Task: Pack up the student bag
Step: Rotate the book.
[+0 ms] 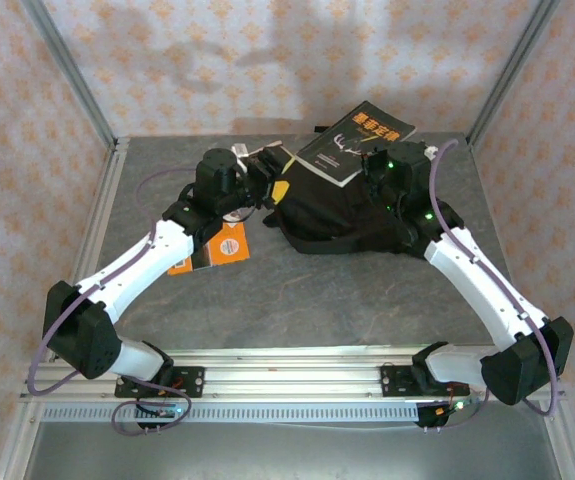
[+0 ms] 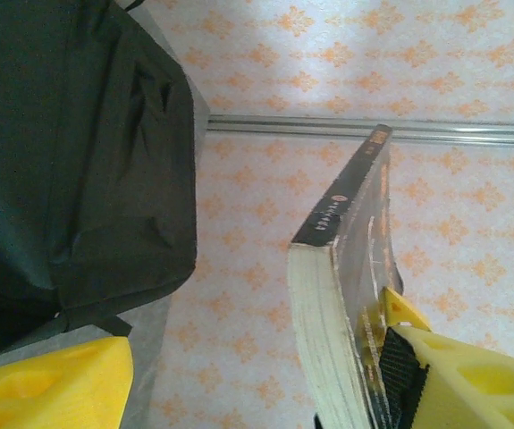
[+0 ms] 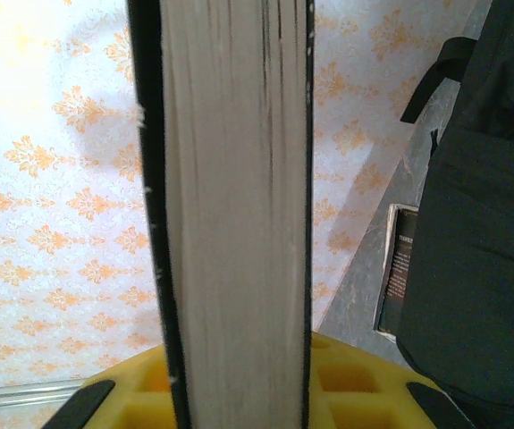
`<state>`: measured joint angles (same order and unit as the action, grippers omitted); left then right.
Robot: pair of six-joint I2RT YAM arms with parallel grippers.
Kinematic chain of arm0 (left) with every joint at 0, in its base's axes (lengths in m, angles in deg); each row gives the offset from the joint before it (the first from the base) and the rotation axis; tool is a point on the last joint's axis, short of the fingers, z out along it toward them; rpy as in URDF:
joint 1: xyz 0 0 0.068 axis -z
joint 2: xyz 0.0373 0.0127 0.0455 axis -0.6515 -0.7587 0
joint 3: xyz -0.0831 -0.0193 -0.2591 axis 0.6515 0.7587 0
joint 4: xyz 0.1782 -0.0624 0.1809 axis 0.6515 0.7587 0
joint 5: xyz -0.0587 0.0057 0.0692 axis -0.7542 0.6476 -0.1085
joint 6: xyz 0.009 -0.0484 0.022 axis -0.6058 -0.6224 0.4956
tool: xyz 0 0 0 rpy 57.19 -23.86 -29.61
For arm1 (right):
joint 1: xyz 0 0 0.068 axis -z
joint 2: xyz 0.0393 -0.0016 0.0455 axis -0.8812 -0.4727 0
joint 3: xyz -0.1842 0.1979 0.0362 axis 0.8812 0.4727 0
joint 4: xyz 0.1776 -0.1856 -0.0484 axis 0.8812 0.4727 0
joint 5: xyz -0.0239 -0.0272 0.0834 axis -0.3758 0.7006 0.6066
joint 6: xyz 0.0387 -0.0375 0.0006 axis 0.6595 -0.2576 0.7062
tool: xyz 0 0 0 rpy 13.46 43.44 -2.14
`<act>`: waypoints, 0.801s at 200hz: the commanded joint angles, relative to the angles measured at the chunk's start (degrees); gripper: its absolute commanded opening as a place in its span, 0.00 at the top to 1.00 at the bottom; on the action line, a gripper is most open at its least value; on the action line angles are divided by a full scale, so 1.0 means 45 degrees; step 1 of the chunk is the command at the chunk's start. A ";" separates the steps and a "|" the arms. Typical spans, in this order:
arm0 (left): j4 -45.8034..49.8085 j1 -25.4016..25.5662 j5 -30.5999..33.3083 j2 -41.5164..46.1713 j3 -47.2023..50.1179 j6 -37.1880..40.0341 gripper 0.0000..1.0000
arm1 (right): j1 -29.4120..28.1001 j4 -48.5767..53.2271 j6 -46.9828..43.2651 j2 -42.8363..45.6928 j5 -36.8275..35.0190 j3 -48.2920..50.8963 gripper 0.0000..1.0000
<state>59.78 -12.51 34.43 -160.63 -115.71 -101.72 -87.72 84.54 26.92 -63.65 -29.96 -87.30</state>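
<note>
Backdrop: you are working on a grey worktop (image 1: 367,300) boxed in by walls (image 1: 267,60) papered pale with orange motifs
Bag: the student bag (image 1: 337,215) lies slumped at the back middle of the worktop, between your two arms; in both wrist views its black fabric rises close beside the hands
Book: a black-covered book (image 1: 355,140) with orange lettering hangs tilted over the bag's far edge, its front cover turned up toward the overhead camera
Right side: your right hand (image 3: 239,389) pinches that book across its thickness; from the wrist you see the pale page block standing upright, a black cover on each side and a yellow finger (image 3: 364,384) behind it
Left side: your left hand (image 2: 248,357) is spread wide; one yellow finger (image 2: 471,375) sits right against the book's cover near a corner, while the other (image 2: 51,389) stands well apart from it, down by the bag
Left reach: seen from above, your left hand is at the bag's rear left, pointing toward the book
On the worktop: a second book (image 3: 400,268) with a dark cover lies flat just beside the bag, which partly hides it
Under your left forearm: an orange item (image 1: 229,245), flat, lies to the left of the bag and apart from it
</note>
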 commanded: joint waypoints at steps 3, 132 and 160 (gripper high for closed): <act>-0.1567 0.0266 0.0160 0.0043 -0.0352 -0.0366 0.21 | -0.0072 -0.1422 0.0449 0.0214 -0.0161 -0.0051 1.00; -0.4856 0.1481 0.1781 -0.1493 -0.0381 -0.1698 0.53 | -0.0897 -0.2229 0.1319 -0.0395 -0.0408 -0.0013 1.00; -0.4593 0.1479 0.2356 -0.1241 -0.0084 -0.1559 0.48 | -0.1128 -0.2277 0.1387 -0.0351 -0.0700 0.0086 1.00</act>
<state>41.09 -5.87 41.18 -168.37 -117.03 -109.26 -91.66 80.14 32.10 -67.06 -30.64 -86.79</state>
